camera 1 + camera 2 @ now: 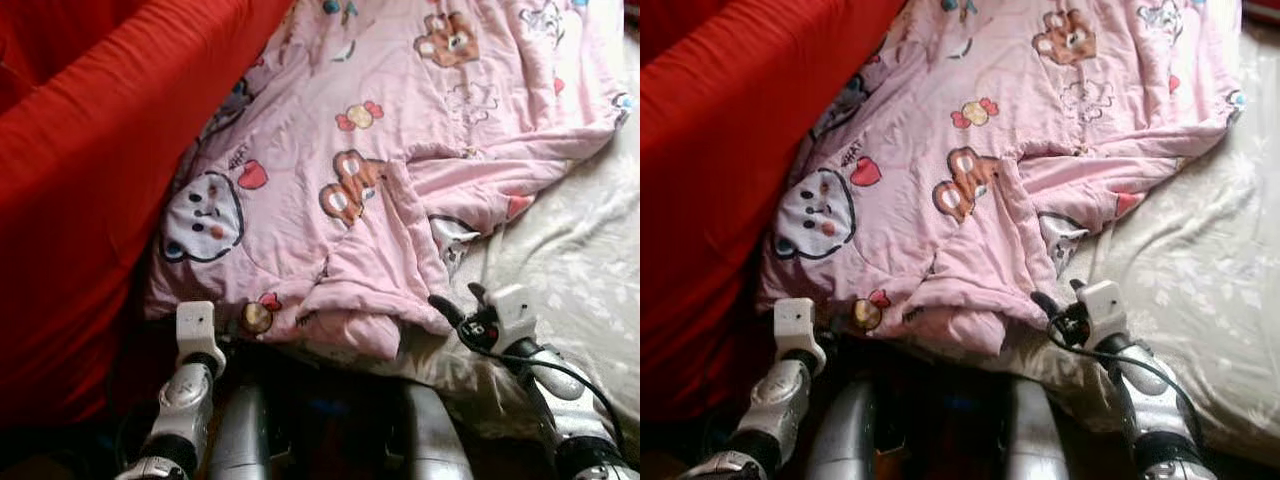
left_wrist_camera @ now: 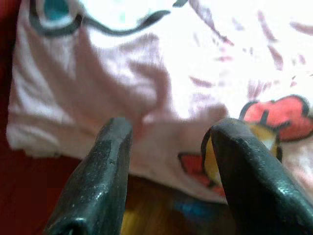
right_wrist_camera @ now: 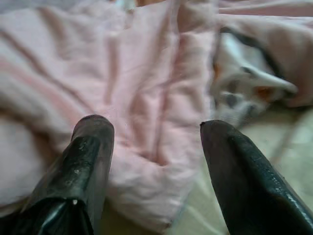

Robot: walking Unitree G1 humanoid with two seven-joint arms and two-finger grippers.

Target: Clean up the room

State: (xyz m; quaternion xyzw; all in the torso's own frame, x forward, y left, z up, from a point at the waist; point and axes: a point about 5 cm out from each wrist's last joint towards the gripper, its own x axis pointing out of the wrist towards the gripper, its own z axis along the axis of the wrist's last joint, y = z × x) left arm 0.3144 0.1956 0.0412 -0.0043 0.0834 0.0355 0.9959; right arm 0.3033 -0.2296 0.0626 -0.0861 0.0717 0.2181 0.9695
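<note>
Pink quilt (image 1: 400,170) rumpled across frame centre, on my bed (image 1: 570,270), red cover (image 1: 90,150) upper left, my left gripper (image 2: 166,142) and right gripper (image 3: 156,132) at quilt's lower edge, jaws apart, holding nothing

- Bed (image 1: 590,270): covered in a cream sheet with a faint pale leaf print, creased, bare on the robot's right side
- Red fabric (image 1: 90,170): a large, plain, bright red mass along the bed's left side, folded in broad soft ridges; sofa or bedding, cannot tell
- Gap below the bed's near edge (image 1: 330,420): dark, in shade
- Light: soft, warm, falling from the far side
</note>
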